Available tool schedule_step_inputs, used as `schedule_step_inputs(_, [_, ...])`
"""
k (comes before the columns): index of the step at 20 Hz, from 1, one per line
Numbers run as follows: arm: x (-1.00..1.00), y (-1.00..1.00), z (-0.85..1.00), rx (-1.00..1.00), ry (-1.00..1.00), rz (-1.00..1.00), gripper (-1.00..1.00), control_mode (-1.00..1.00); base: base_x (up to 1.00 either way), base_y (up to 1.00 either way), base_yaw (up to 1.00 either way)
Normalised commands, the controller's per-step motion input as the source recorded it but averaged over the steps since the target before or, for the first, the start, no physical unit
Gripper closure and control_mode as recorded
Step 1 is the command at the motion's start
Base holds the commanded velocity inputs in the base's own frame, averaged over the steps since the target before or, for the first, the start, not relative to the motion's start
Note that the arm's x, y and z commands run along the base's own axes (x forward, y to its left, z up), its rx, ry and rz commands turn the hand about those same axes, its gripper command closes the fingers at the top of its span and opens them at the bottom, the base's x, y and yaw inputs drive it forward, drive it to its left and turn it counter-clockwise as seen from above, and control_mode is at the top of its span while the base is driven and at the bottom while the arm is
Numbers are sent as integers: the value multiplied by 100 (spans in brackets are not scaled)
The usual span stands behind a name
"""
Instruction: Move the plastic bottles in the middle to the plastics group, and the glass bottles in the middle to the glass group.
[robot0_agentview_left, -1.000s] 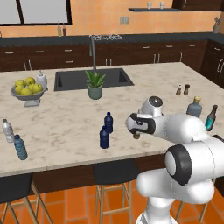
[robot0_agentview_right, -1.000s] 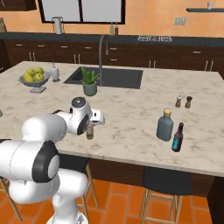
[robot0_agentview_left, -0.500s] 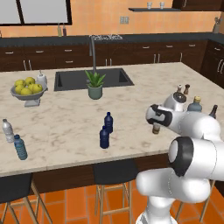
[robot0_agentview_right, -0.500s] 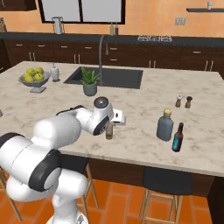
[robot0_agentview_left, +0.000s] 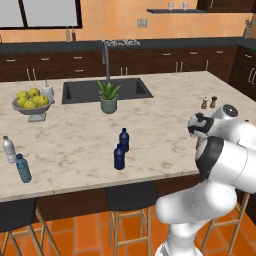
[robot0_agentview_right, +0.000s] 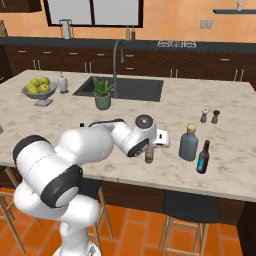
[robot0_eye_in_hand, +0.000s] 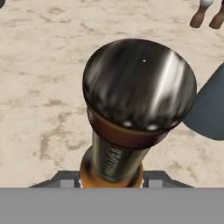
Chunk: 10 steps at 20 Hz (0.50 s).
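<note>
Marble island counter (robot0_agentview_right: 60, 135) is stretching under me; I'm carrying the amber bottle (robot0_agentview_right: 149, 154), my gripper (robot0_eye_in_hand: 112, 177) clamping its body, toward the flask (robot0_agentview_right: 188, 143) and teal bottle (robot0_agentview_right: 203, 157) at right. I'm keeping it upright, aiming just left of the flask.

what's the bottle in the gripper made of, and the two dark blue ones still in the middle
The amber bottle looks like glass: glossy brown body, dark shiny cap reflecting light. The two navy bottles look like opaque plastic: matte, stubby, with blue screw caps. Rendered surfaces, so both are guesses from appearance.

Glossy amber glass bottle (robot0_eye_in_hand: 131, 131), matt marble counter (robot0_eye_in_hand: 39, 87)
</note>
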Motion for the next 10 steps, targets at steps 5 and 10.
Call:
schedule_step_inputs(5, [0, -74, 0, 0, 0, -4, 100, -100, 0, 0, 0])
schedule_step_inputs(10, [0, -22, 0, -5, 0, 0, 100, -100, 0, 0, 0])
